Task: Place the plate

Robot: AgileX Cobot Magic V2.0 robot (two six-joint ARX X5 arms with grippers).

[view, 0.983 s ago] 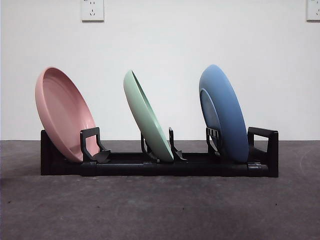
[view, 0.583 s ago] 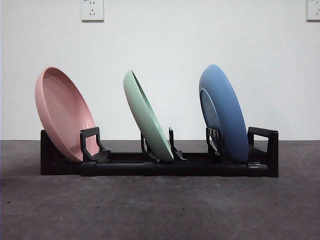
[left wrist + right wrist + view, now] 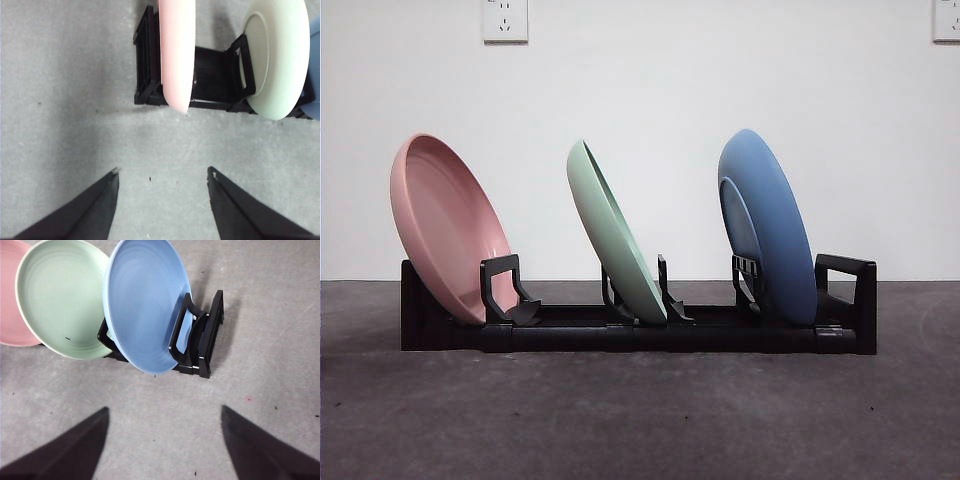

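Three plates stand tilted in a black rack [image 3: 640, 335]: a pink plate [image 3: 445, 225] at the left end, a green plate [image 3: 612, 235] in the middle, a blue plate [image 3: 770, 225] at the right end. My left gripper [image 3: 162, 177] hangs open above the bare table, short of the pink plate [image 3: 176, 50] and the green plate [image 3: 277, 55]. Over the table my right gripper [image 3: 165, 415] is open too, facing the blue plate [image 3: 145, 305], the green plate [image 3: 62, 302] and the rack [image 3: 205, 340]. Neither gripper holds anything, and neither shows in the front view.
The rack sits on a dark grey table [image 3: 640, 420] before a white wall with two sockets [image 3: 505, 20]. A small red spot [image 3: 248, 399] marks the table near the rack's right end.
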